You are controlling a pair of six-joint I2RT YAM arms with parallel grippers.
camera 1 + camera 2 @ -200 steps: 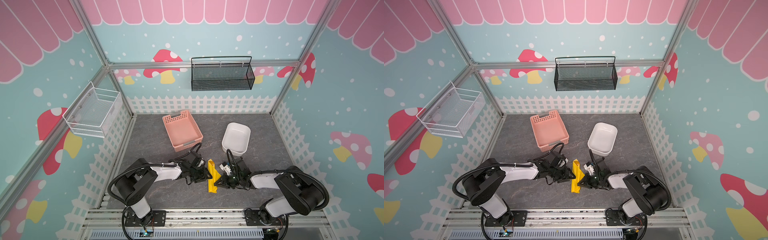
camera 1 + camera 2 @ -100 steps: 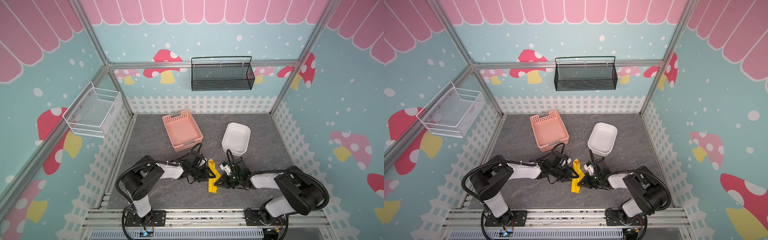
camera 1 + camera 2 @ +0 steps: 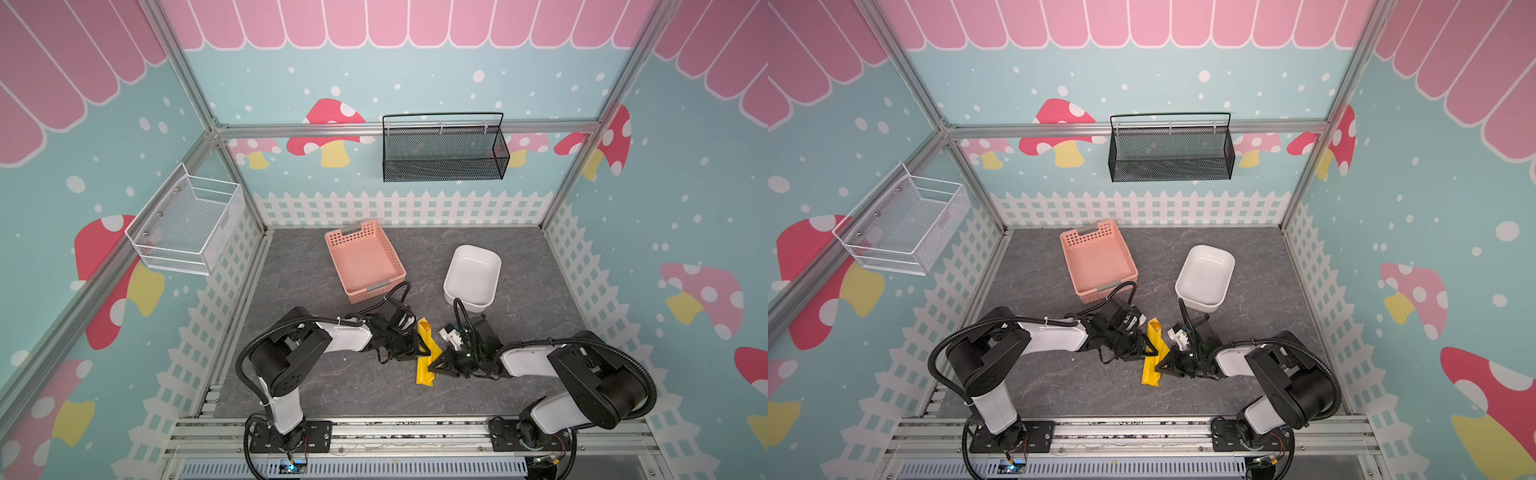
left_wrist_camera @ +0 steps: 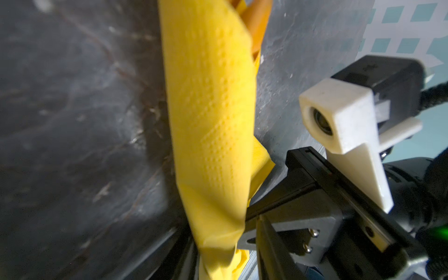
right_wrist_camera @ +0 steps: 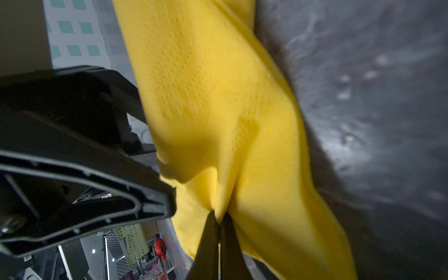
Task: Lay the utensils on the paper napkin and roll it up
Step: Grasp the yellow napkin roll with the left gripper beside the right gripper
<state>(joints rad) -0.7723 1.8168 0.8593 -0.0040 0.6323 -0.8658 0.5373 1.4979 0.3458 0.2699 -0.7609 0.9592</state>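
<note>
1. On the left wall I see a white wire basket (image 3: 187, 228), hung above the bench (image 3: 316, 374)
2. A pink basket (image 3: 351, 235) sits left of the middle of the bench, toward its back edge, apart from the napkin
3. The left claw (image 3: 422, 347) (image 3: 1152, 351) comes in low from the left, with its tips at the napkin's left side. In the left wrist view the roll runs between its two dark fingers, so the jaws stand apart around it. I cannot tell whether they press it. In the right wrist view one finger (image 5: 145, 201) ends right at the paper
4. The napkin (image 3: 424, 374) (image 3: 1150, 374) (image 4: 213, 121) (image 5: 218, 97) is a loose yellow roll lying on the bench near the middle of the front edge. Its length runs front to back, between the two claws
5. The utensils (image 4: 257, 21) show only as orange ends poking out of one end of the roll. The rest is wrapped, so I cannot tell which pieces they are
6. The right claw (image 3: 436, 365) (image 3: 1160, 368) (image 5: 219, 218) comes in from the right. Its jaws are closed, with a fold of the napkin pinched between the tips
7. A black mesh basket (image 3: 444, 162) hangs on the back wall
8. A white tub (image 3: 467, 305) stands right of the middle of the bench, behind the right claw and apart from the napkin
</note>
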